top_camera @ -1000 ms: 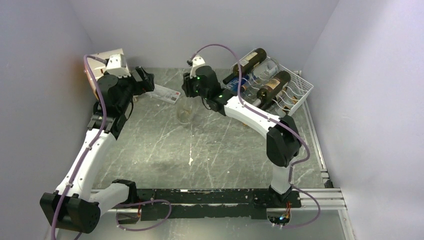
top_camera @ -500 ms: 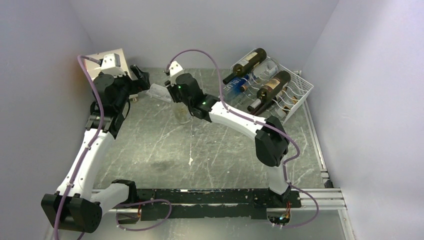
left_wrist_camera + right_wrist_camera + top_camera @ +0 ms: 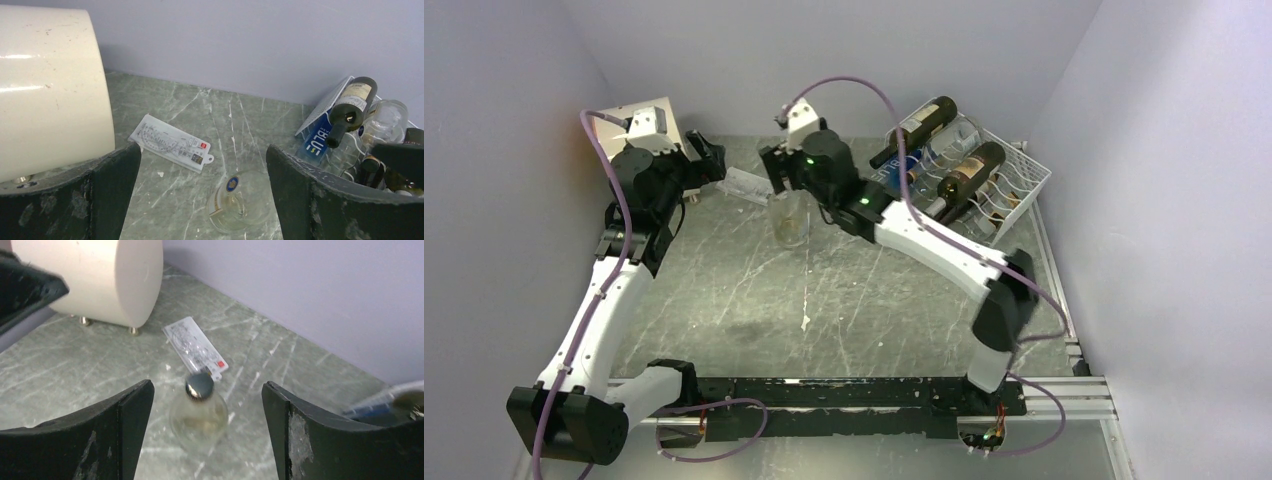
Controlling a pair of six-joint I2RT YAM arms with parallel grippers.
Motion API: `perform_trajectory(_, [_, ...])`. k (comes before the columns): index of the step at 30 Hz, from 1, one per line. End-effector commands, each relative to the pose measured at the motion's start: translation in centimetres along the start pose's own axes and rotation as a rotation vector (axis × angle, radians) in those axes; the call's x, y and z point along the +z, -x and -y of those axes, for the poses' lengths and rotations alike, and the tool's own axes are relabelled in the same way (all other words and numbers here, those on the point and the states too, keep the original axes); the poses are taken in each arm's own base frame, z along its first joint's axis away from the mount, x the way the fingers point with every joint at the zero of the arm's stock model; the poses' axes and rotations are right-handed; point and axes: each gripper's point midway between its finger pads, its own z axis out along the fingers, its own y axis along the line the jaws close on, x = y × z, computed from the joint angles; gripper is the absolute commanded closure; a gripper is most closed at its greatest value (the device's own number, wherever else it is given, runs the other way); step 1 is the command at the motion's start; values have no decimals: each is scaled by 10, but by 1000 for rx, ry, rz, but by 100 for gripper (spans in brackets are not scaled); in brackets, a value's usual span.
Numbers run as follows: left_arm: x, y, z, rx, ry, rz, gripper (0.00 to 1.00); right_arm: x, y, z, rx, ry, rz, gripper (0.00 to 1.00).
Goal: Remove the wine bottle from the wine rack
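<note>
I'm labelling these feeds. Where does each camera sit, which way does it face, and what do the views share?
Top external: above and behind the bases, looking down at the table; left arm, right arm show.
Left wrist: faces right toward the wine rack; its fingers show.
Right wrist: faces left toward the cream drum; its fingers show.
Shared: all three see the clear bottle.

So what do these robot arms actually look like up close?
Both the left arm and right arm have smooth white link shells between chunky black joints and black bases. A purple cable loops loosely along each. The right arm shows a small green light. The jaws are broad, curved, dark plates with scuffed, whitish-worn surfaces.
</note>
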Motion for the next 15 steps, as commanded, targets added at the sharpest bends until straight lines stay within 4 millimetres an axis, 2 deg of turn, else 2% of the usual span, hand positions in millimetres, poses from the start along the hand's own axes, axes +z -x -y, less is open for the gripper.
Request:
perform_trajectory(1, [0, 8, 9, -11, -46, 9, 1, -70, 32, 32, 37, -43, 85, 15])
perform_trajectory(4, [1, 7, 12, -13, -66, 2, 1, -100, 0, 60, 20, -138, 64, 11])
perform_trajectory(8, [2, 6, 18, -15, -98, -5, 1, -128, -51, 115, 84, -278, -25, 10])
perform_trajectory(13, [4, 1, 22, -18, -121, -24, 1, -162, -100, 197, 359, -412, -104, 11])
perform_trajectory(15, [5, 1, 23, -18, -126, -26, 1, -176, -107, 222, 465, -461, -95, 8])
